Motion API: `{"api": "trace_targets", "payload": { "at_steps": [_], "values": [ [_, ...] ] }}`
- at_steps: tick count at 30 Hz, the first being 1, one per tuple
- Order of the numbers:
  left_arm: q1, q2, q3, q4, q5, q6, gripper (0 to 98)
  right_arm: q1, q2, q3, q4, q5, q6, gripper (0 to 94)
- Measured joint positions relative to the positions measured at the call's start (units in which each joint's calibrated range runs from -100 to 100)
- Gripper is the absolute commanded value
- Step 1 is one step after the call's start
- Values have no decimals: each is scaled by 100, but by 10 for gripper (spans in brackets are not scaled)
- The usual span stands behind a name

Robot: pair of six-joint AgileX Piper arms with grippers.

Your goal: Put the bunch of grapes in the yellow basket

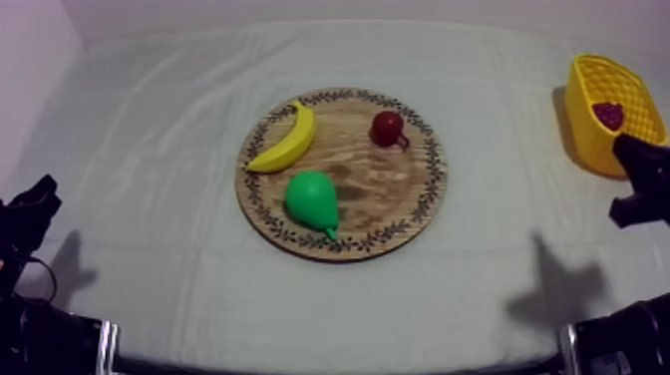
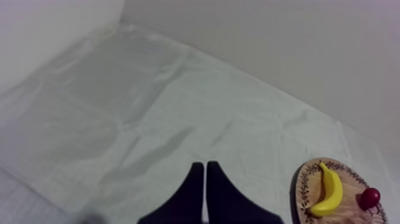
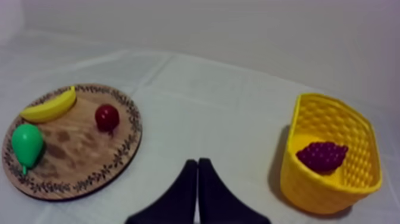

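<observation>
1. The left gripper rests at the near left corner of the table. Its fingers lie pressed together as a narrow wedge and hold nothing. It points over bare cloth, well apart from the basket.
2. The wooden board sits at the middle of the table. It carries a banana, a pear and a small red fruit. No grapes lie on it.
3. The yellow basket stands at the far right edge of the table. The bunch of grapes lies inside it, on the basket floor. In the right wrist view, the bunch's long axis appears to run across the basket rather than along it.
4. The right gripper hangs just beside the basket, on its near side. The grapes lie just beyond it, toward the far edge. This arm is by far the nearer of the two. Its fingers are closed together, grip nothing and touch neither basket nor bunch.
5. Judgement: the placement reads as complete. No further grasp appears to be called for, and the likely remainder is for the right arm to go to rest.
</observation>
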Motion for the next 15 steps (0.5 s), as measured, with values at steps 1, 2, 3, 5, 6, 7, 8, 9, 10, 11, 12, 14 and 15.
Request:
{"api": "trace_targets", "payload": {
  "at_steps": [1, 2, 3, 5, 6, 7, 8, 9, 10, 11, 12, 14, 15],
  "values": [
    [0, 0, 0, 0, 0, 0, 1, 0, -99, 155, 0, -11, 30, 3],
    [0, 0, 0, 0, 0, 0, 1, -10, -222, 343, 13, -21, 33, 3],
    [0, 0, 0, 0, 0, 0, 1, -13, -336, 523, 34, -14, 23, 2],
    [0, 0, 0, 0, 0, 0, 1, -26, -538, 822, 129, -12, -75, 2],
    [0, 0, 0, 0, 0, 0, 1, -43, -632, 965, 221, -12, -150, 2],
    [0, 0, 0, 0, 0, 0, 1, -55, -710, 1084, 324, 5, -249, 3],
    [0, 0, 0, 0, 0, 0, 1, -55, -757, 1176, 387, 51, -330, 3],
    [0, 0, 0, 0, 0, 0, 1, -61, -795, 1241, 459, 103, -424, 3],
    [0, 0, 0, 0, 0, 0, 1, -68, -816, 1271, 523, 138, -518, 3],
    [0, 0, 0, 0, 0, 0, 1, -72, -823, 1289, 578, 158, -600, 3],
    [0, 0, 0, 0, 0, 0, 1, -73, -836, 1304, 639, 129, -692, 3],
    [0, 0, 0, 0, 0, 0, 1, -73, -836, 1320, 688, 31, -802, 3],
    [0, 0, 0, 0, 0, 0, 1, -73, -838, 1331, 720, -30, -828, 3]
  ]
}}
